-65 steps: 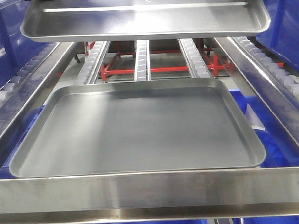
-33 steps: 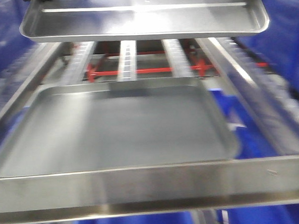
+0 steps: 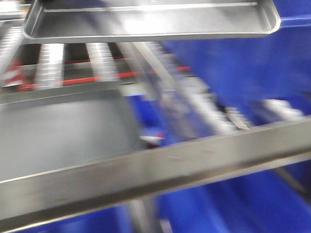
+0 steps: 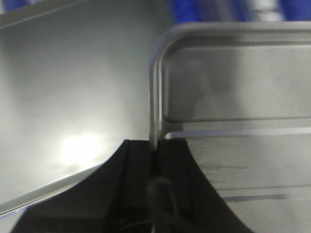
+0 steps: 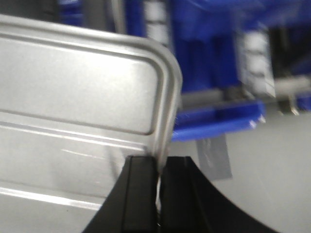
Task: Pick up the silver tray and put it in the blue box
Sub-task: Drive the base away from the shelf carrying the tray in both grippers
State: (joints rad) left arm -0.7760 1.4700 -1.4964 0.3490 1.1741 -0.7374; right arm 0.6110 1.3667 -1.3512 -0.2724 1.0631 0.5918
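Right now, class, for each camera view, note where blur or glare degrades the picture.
Exterior front view: the rack and larger tray are motion-smeared, while the held silver tray is crisp with a glare patch. Left wrist view: soft focus, with a hot spot on the larger tray. Right wrist view: the blue bins behind are blurred.

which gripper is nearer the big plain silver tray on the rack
Left. Left gripper, clamping the ribbed silver tray, hangs above the large plain silver tray; right gripper is off its side.

1. your left gripper [image 4: 154,149]: two matte black fingers [image 4: 133,162], flat-tipped, flaring into curved shoulders.
2. a thin dark cable [image 4: 163,191] loops at its base.
3. your right gripper [image 5: 159,162]: same matte black, flat-tipped fingers [image 5: 142,182] on a flared body.
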